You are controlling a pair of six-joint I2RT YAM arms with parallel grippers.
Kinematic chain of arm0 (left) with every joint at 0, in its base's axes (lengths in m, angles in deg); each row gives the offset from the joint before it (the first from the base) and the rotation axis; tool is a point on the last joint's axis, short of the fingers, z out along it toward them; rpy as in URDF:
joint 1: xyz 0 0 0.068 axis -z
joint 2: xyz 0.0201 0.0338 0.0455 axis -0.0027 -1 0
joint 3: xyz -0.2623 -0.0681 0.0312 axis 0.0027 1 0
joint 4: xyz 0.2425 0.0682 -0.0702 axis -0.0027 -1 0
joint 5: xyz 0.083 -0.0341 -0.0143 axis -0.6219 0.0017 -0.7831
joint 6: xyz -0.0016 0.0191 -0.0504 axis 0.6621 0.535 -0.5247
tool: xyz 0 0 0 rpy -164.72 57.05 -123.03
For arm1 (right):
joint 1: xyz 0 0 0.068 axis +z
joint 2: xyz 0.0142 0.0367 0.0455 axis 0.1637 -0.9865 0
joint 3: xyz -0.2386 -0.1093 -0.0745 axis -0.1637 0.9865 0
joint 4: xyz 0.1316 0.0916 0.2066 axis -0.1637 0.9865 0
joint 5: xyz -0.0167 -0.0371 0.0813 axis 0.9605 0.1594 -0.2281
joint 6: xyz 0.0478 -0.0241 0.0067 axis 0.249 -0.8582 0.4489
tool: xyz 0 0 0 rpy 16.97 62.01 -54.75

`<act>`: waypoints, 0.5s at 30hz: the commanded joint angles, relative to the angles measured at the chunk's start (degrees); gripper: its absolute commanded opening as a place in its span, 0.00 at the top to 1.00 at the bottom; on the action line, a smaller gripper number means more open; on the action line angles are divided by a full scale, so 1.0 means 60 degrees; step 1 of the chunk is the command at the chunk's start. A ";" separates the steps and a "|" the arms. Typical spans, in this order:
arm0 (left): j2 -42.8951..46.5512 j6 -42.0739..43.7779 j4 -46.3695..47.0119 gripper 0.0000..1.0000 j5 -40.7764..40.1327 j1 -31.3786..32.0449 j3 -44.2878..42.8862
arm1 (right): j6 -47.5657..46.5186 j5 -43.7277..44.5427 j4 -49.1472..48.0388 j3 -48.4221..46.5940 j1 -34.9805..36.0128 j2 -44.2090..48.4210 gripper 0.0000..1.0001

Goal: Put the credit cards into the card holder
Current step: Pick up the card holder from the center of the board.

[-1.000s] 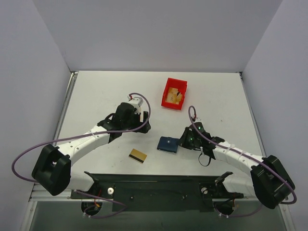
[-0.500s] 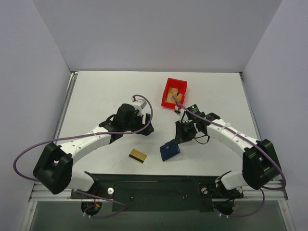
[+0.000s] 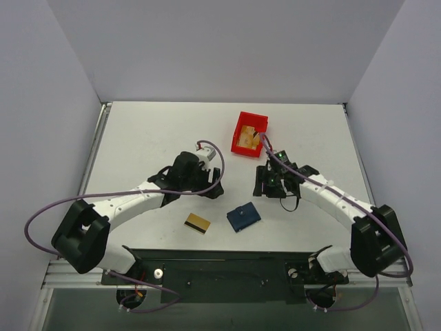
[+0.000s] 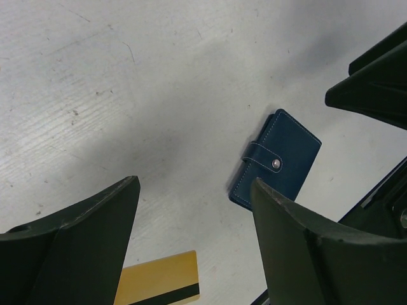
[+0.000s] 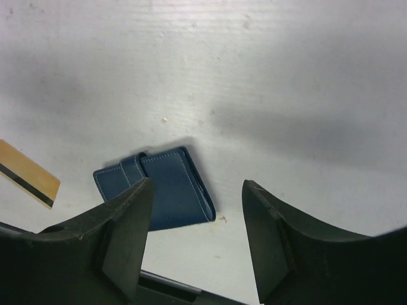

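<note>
The card holder (image 3: 243, 216) is a navy-blue wallet lying closed on the table, its strap snapped shut (image 4: 276, 160) (image 5: 168, 190). One tan-gold credit card (image 3: 198, 223) with a dark stripe lies flat to its left (image 4: 159, 286) (image 5: 25, 173). My left gripper (image 3: 212, 187) (image 4: 194, 184) hangs open above the table between card and wallet, holding nothing. My right gripper (image 3: 265, 187) (image 5: 198, 184) hovers open just beyond the wallet's far right corner, apart from it and empty.
A red plastic bin (image 3: 249, 121) stands at the back, past the right gripper, with something tan-gold (image 3: 248, 141) inside. The black mounting rail (image 3: 227, 269) runs along the near edge, close to the wallet and card.
The right gripper carried the wallet a little nearer and turned it, then opened and let it go; the wallet now lies flat. The left arm drifted right.
</note>
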 commanded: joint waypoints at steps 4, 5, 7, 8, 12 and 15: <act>-0.0366 0.0111 0.0447 0.20 -0.0066 0.0833 -0.0107 | 0.4291 0.0964 -0.0214 0.2796 0.0681 0.3315 0.53; -0.0395 0.0096 0.0491 0.20 -0.0139 0.0936 -0.0034 | 0.4860 0.0964 -0.0171 0.3190 0.0871 0.3538 0.54; -0.0454 -0.0035 0.0637 0.21 -0.0198 0.1156 0.0171 | 0.5477 0.0862 -0.0024 0.3646 0.1048 0.4183 0.55; -0.0454 -0.0108 0.0667 0.22 -0.0227 0.1244 0.0332 | 0.5626 0.0789 0.0078 0.3793 0.1064 0.4519 0.55; -0.0439 -0.0386 0.1074 0.24 -0.0316 0.1406 0.0728 | 0.6301 0.0569 0.0021 0.4497 0.1224 0.5340 0.56; -0.0498 -0.0621 0.1398 0.24 -0.0140 0.1406 0.0875 | 0.6506 0.0320 -0.0287 0.4863 0.1283 0.5460 0.57</act>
